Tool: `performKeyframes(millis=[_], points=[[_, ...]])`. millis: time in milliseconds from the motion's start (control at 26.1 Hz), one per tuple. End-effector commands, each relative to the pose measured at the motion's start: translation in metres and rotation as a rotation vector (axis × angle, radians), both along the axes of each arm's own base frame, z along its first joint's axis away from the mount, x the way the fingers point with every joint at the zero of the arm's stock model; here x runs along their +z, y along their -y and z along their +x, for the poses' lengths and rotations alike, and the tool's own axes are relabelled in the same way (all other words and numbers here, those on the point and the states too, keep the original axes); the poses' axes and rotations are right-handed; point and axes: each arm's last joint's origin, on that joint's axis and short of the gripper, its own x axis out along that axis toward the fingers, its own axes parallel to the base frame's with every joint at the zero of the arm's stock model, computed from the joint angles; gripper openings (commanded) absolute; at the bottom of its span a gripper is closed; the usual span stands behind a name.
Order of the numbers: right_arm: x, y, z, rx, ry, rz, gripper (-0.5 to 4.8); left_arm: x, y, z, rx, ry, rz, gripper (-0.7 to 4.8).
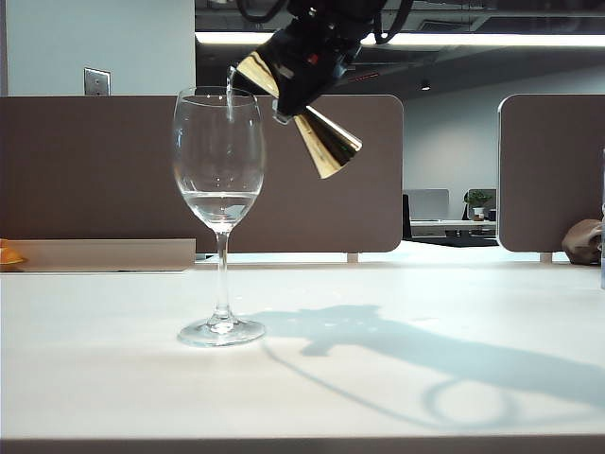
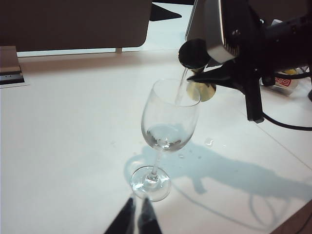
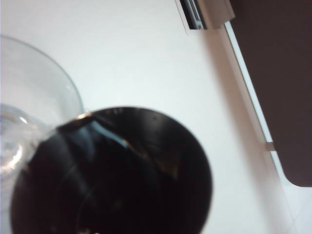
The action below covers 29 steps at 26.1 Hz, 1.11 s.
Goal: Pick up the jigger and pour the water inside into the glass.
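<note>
The clear stemmed glass (image 1: 219,161) stands upright on the white table (image 1: 378,378), with a shallow pool of water (image 1: 220,203) in its bowl. My right gripper (image 1: 304,64) is shut on the waist of the gold jigger (image 1: 326,142), tilted mouth-down over the glass rim. A thin stream of water (image 1: 230,90) runs from the jigger into the bowl. In the left wrist view the jigger (image 2: 194,53) pours into the glass (image 2: 168,117), and my left gripper (image 2: 138,201) hovers shut well above the table. In the right wrist view the jigger's dark mouth (image 3: 117,175) hides the fingers beside the glass (image 3: 29,97).
A brown partition (image 1: 312,170) runs behind the table, with a low grey ledge (image 1: 104,253) at the back left. A brown lump (image 1: 581,241) sits at the far right. A few water drops (image 2: 208,142) lie near the glass, and a black cable (image 2: 287,126) trails from the right arm.
</note>
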Motion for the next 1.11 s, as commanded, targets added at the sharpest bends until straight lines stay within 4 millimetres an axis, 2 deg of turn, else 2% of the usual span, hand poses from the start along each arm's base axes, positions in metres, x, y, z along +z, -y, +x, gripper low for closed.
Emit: performKeyframes(millis=[38, 652, 1112], points=[[0.005, -0.003, -0.003, 0.01, 0.049, -0.021, -0.02, 0.002, 0.0, 0.0, -0.003, 0.013, 0.001, 0.23], [0.006, -0.005, -0.005, 0.021, 0.146, -0.147, -0.02, 0.002, 0.0, 0.0, -0.003, 0.014, 0.002, 0.23], [0.016, -0.007, -0.002, 0.06, 0.297, -0.224, -0.02, 0.002, 0.0, 0.0, -0.003, 0.014, 0.002, 0.23]])
